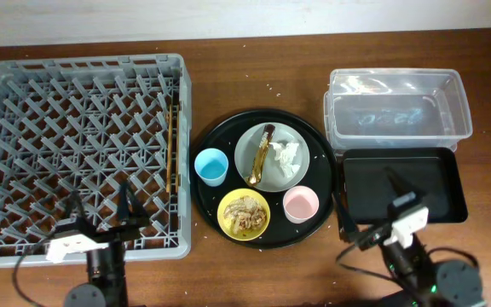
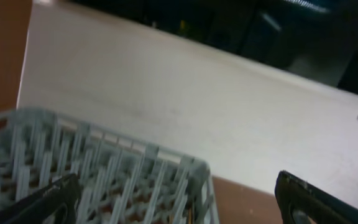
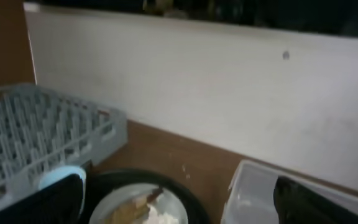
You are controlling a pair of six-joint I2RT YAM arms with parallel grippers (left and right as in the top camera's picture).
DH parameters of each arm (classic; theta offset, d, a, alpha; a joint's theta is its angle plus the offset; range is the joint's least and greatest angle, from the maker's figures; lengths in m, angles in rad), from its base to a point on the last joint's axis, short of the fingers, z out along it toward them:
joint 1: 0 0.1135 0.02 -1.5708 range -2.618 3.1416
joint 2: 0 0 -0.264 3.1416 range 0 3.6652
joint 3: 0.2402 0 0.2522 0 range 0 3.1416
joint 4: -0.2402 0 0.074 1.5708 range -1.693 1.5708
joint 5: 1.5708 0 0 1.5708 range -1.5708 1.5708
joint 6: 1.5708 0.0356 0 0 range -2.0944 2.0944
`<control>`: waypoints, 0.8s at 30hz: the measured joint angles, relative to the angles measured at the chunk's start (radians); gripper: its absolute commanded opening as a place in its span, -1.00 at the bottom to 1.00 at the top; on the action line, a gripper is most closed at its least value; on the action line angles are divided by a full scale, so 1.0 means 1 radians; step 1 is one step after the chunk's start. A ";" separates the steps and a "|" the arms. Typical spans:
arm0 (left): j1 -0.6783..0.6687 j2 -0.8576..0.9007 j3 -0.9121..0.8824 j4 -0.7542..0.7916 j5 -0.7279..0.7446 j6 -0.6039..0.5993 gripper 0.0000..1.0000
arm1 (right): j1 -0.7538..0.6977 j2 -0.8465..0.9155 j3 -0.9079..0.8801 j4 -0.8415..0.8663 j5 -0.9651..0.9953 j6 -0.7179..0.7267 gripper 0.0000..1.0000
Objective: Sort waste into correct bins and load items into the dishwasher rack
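A grey plate (image 1: 290,139) on the round black tray (image 1: 220,136) holds a gold-brown wrapper (image 1: 261,155) and a crumpled white tissue (image 1: 286,156). A yellow bowl (image 1: 244,214) holds beige food scraps. A light blue cup (image 1: 210,166) and a pink cup (image 1: 300,204) stand on the same tray. The grey dishwasher rack (image 1: 79,145) is at left. The clear tub (image 1: 399,107) and the shallow black tray (image 1: 403,183) are at right. My left gripper (image 1: 101,209) is open over the rack's near edge. My right gripper (image 1: 369,205) is open over the shallow tray's left side. The right wrist view shows plate (image 3: 114,208), rack (image 3: 42,134), tub (image 3: 253,196).
White crumbs are scattered on the brown table (image 1: 254,77). Two thin brown sticks lie along the rack's right side. A pale wall (image 2: 197,99) rises behind the table. Both arm bases sit at the near table edge.
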 measured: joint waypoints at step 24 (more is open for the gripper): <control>-0.001 1.134 0.916 -0.730 0.355 0.019 0.99 | 0.019 1.311 0.993 -0.861 -0.255 0.095 0.97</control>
